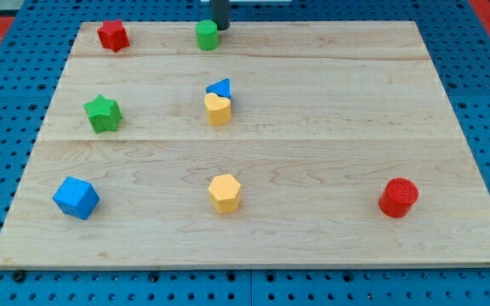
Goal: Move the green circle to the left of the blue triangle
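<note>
Nearest on the wooden desk (pixel 313 238) sits a row of three blocks. At the left is a blue cube (pixel 76 197), close to the near-left corner. In the middle of the row stands a yellow hexagon (pixel 225 193). Well apart on the right is a red cylinder (pixel 398 197), the only block on the right half of the desk.

Farther back, in the middle band, a green star (pixel 103 113) lies at the left. To its right, near the desk's centre line, a yellow heart-shaped block (pixel 217 109) sits touching the blue triangle (pixel 219 87), which lies just behind it, on the far side.

Along the far edge, a red block (pixel 112 36) of star-like shape sits near the far-left corner. To its right is the green circle (pixel 207 35), which stands far beyond the blue triangle and roughly in line with it, slightly to its left, with open wood between the two.

The arm carries no end effector that spreads or presses together, only a dark rod. My tip (pixel 219 28) comes down at the far edge, just beside the green circle on its right and far side; whether it touches the block cannot be told.

Around the desk lies a blue perforated surface (pixel 483 102).
</note>
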Tool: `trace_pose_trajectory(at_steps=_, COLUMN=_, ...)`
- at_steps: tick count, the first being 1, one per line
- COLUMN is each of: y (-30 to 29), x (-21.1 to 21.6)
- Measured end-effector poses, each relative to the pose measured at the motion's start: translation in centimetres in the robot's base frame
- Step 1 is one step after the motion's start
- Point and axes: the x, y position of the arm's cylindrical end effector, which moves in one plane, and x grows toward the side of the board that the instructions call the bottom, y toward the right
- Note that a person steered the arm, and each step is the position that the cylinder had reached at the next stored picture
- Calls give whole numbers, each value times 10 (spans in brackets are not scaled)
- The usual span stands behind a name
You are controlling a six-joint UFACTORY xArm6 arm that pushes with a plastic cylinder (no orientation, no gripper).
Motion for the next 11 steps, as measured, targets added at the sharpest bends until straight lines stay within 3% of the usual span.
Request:
trace_pose_trajectory(at_steps=1, y=-28, x=82)
trace_pose_trajectory(at_steps=2, y=4, x=35)
trace_pose_trajectory(at_steps=3, y=-61, x=31)
trace_pose_trajectory(at_steps=4, y=-90, x=85)
trace_pose_trajectory(at_steps=5, y=-56, x=155)
trace_pose_trajectory(at_steps=7, y=-35, x=91)
trace_pose_trajectory(at_steps=10, y=22, x=109)
trace_pose_trajectory(at_steps=11, y=93, x=116)
